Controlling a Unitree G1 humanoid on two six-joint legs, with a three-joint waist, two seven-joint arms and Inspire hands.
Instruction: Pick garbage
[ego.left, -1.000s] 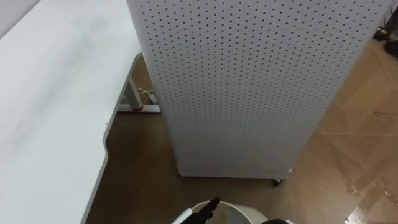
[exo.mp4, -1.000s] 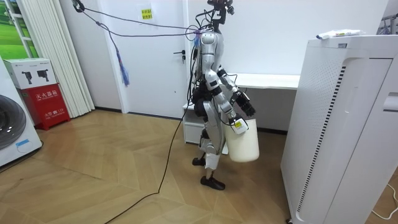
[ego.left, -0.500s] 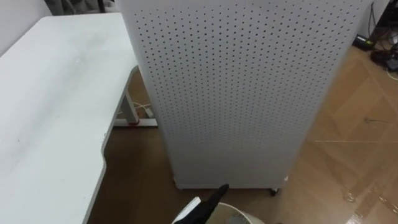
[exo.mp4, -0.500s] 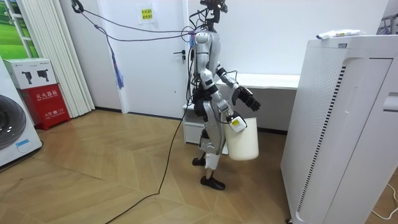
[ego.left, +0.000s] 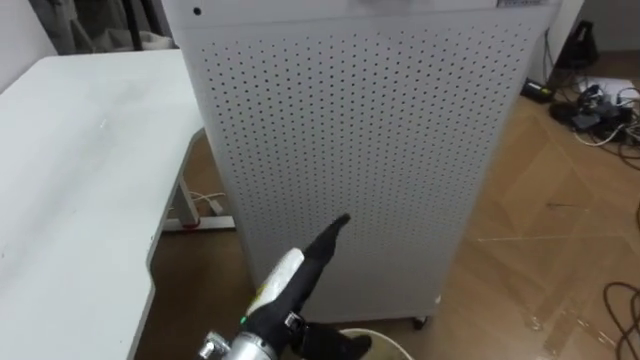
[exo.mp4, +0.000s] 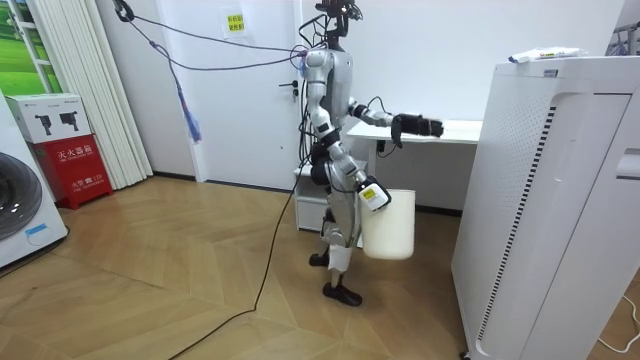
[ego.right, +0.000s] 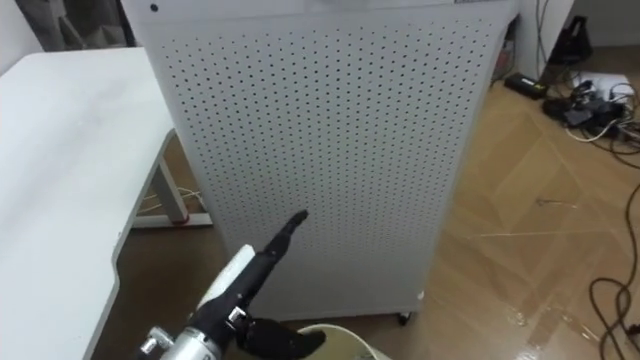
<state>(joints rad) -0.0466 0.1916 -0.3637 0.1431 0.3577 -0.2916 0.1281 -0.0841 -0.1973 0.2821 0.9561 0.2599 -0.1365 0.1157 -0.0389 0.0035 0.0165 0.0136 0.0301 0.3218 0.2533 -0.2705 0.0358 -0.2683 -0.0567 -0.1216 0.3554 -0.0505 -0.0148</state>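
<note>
Bin: a white bin hangs in front of the robot, its rim showing at 6 o'clock in the eye views
Right hand: the right hand is clenched on the bin's rim and carries it, as it did a second ago
Left hand: the left hand has come up from beside the bin and now reaches forward at chest height toward 12 o'clock, fingers stretched straight and grasping nothing
Desk: a white desk runs along 9 o'clock
Cabinet: a tall white perforated cabinet stands at 12 o'clock, beyond the left hand and apart from it; more of its top edge shows than before, which is the head lifting, not the cabinet moving
Garbage: a flat pale item lies on the cabinet's top, higher than the left hand and past it; probably the piece to collect
Cables: loose cables lie on the wooden floor at 2 o'clock
Meaning: the raised arm reads as the start of a reach for the cabinet's top; the pick is not yet made, and the bin waits below to take the piece
</note>
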